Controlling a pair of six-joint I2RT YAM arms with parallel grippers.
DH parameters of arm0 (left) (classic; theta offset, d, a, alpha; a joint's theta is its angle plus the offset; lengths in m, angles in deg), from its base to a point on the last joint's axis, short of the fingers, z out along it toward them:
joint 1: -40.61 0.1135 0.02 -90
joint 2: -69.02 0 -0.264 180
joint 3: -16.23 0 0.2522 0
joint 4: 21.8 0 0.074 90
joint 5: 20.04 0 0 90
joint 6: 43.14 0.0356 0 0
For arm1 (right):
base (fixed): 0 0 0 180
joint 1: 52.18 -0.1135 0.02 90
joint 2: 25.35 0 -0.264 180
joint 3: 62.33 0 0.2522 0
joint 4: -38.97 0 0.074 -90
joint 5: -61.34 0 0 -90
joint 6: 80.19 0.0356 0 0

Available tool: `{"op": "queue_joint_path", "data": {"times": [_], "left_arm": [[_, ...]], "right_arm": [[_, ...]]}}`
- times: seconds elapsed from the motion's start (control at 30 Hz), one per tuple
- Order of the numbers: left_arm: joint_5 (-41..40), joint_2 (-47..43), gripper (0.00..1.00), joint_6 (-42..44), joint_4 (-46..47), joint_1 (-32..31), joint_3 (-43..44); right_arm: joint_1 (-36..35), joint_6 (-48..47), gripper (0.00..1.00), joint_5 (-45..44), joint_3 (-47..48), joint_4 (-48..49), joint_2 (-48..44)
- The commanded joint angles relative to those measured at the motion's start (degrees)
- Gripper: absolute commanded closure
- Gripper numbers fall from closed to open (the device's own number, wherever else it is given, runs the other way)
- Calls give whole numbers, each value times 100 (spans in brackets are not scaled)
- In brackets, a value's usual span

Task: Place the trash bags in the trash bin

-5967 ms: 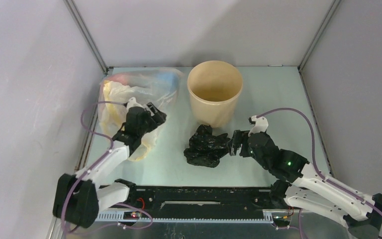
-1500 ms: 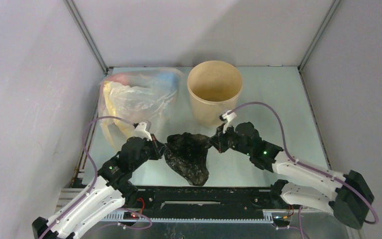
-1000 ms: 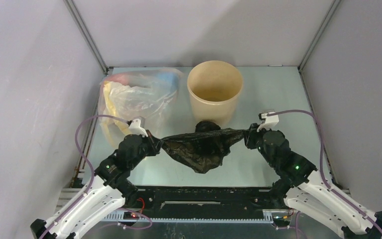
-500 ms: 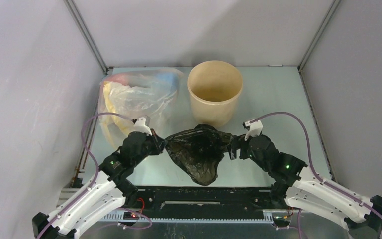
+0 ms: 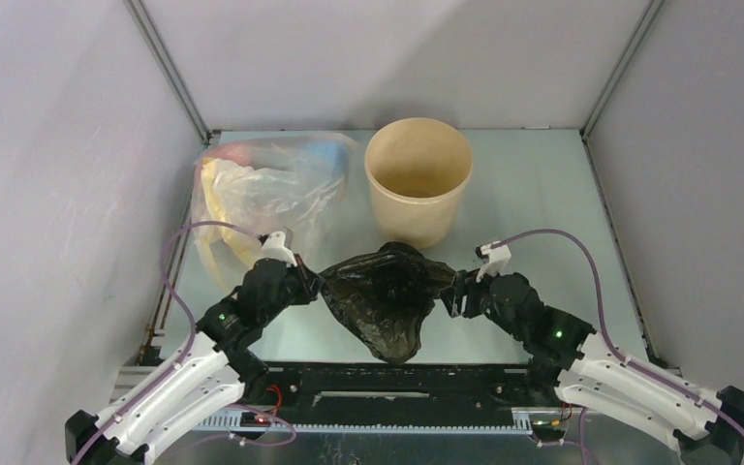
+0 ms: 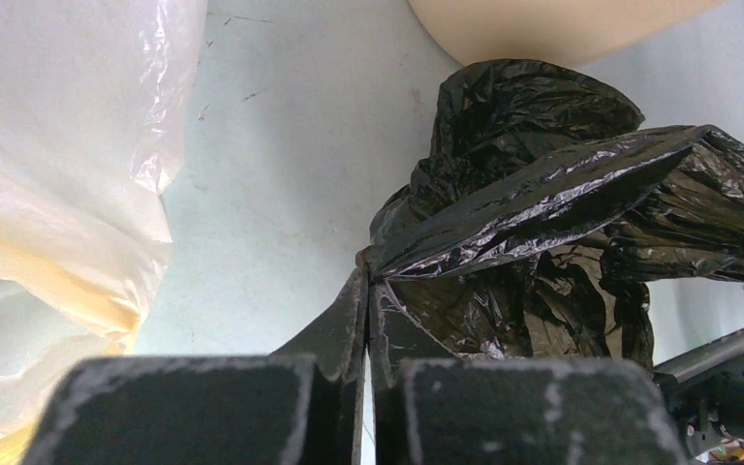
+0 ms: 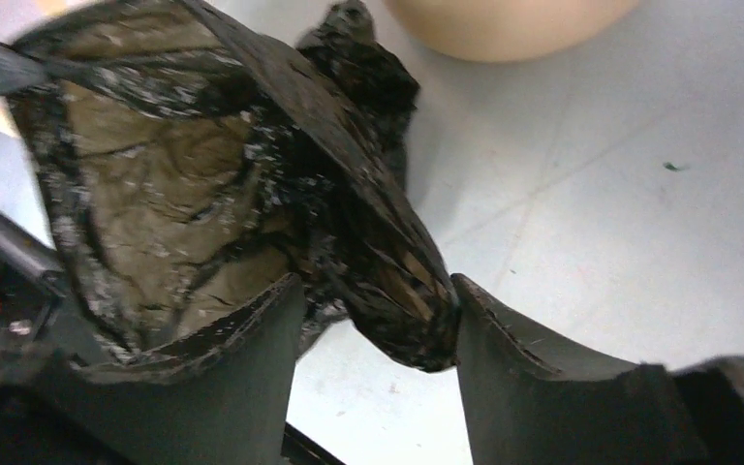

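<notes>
The glossy black trash bag (image 5: 383, 291) hangs crumpled between the two grippers, just in front of the tan trash bin (image 5: 418, 184). My left gripper (image 5: 312, 283) is shut on the bag's left corner, and in the left wrist view its jaws (image 6: 368, 276) pinch a stretched fold of the bag (image 6: 542, 194). My right gripper (image 5: 455, 291) stands at the bag's right side with its jaws apart. In the right wrist view a loose fold of the bag (image 7: 252, 174) droops between the right gripper's (image 7: 378, 286) fingers, brushing the right finger without being pinched.
A translucent clear bag (image 5: 262, 189) with yellow, red and blue tints lies at the back left, close behind the left arm. The bin's base shows at the top of the wrist views (image 6: 552, 24) (image 7: 504, 24). Grey walls enclose the table on three sides.
A second ago the bag was stretched taut between both grippers. The right gripper has opened and let go, then come in toward the bag, which now sags. The left grip has held.
</notes>
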Motion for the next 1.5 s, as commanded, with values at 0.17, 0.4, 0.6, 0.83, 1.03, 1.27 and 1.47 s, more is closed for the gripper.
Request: {"op": "queue_joint_path", "data": {"times": [0.17, 0.4, 0.6, 0.83, 1.03, 1.27, 1.47], "left_arm": [[-127, -6, 75, 223, 85, 27, 251], [-84, -83, 25, 857, 51, 17, 1013], [1480, 394, 0, 1536, 1703, -240, 983], [1611, 1328, 0, 2943, 2274, -1087, 1381], [1546, 2062, 0, 3429, 2213, -1308, 1778], [2054, 2958, 0, 3802, 2195, -1446, 2230], [3040, 3397, 6, 4196, 2194, -1452, 2423]], "right_arm": [[-14, -535, 96, 586, 439, 684, -7], [-11, -966, 100, 841, 872, 493, 304], [103, -1266, 100, 1197, 1116, 344, 518], [318, -1254, 100, 1781, 1196, 404, 783], [375, -1234, 100, 1998, 1205, 503, 968], [401, -1263, 100, 2075, 1276, 442, 1017], [458, -1323, 100, 2128, 1354, 364, 1026]]}}
